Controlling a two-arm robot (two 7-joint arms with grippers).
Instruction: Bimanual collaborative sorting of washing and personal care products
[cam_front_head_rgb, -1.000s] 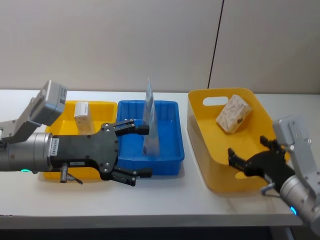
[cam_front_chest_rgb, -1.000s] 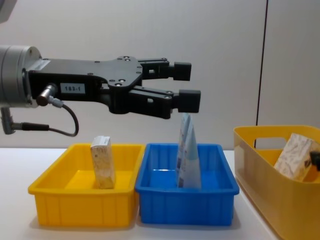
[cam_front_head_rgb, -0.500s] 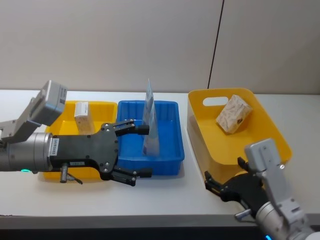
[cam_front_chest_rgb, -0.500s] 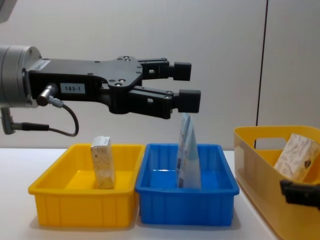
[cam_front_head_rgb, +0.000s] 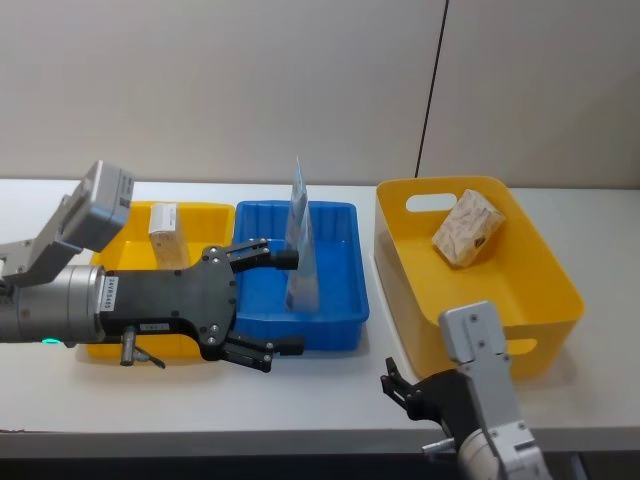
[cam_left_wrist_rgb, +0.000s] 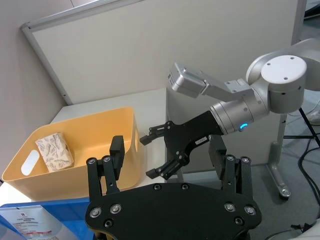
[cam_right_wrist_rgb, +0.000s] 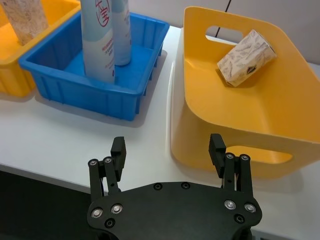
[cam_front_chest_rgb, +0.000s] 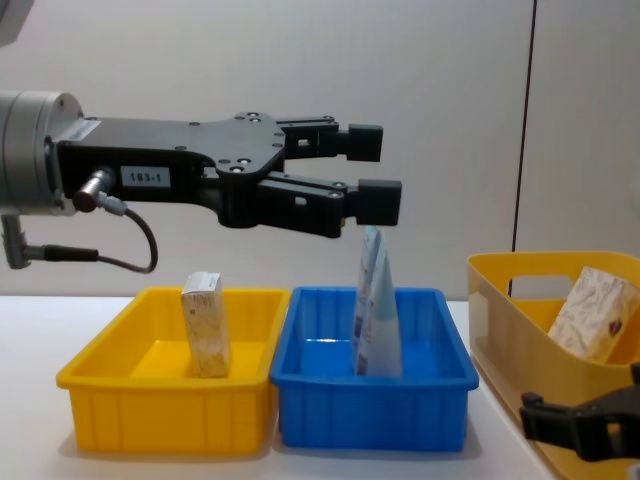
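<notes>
My right gripper (cam_front_head_rgb: 393, 384) is spread wide with nothing between the fingers, and it has pulled back in the last second. A moment ago it sat over the near rim of the big yellow basket (cam_front_head_rgb: 490, 292); now it hangs low over the front edge of the surface (cam_front_head_rgb: 330, 385), with the basket just ahead of it and a little to its right. At the basket's far end, well beyond the gripper, the leaf-print soft pack (cam_front_head_rgb: 467, 228) lies tilted against the back wall under the handle slot, so I judge that item delivered and this retreat the end of its step. Farther ahead and to the gripper's left stands the blue tray (cam_front_head_rgb: 352, 262), where the two tubes (cam_front_head_rgb: 300, 250) stand upright, leaning on each other. My left gripper (cam_front_chest_rgb: 373, 170) has not shifted at all: it hovers above that tray, also wide open and empty, its fingertips a little higher than the tube tops, not touching. Off to its left, beyond the blue tray, the beige carton (cam_front_head_rgb: 163, 232) stands upright in the small yellow tray (cam_front_head_rgb: 212, 214). With each product lying in a container and both grippers empty, I judge the sorting essentially finished; what remains looks like bringing both arms clear, taking care that the left one lifts away without knocking the tubes over.
</notes>
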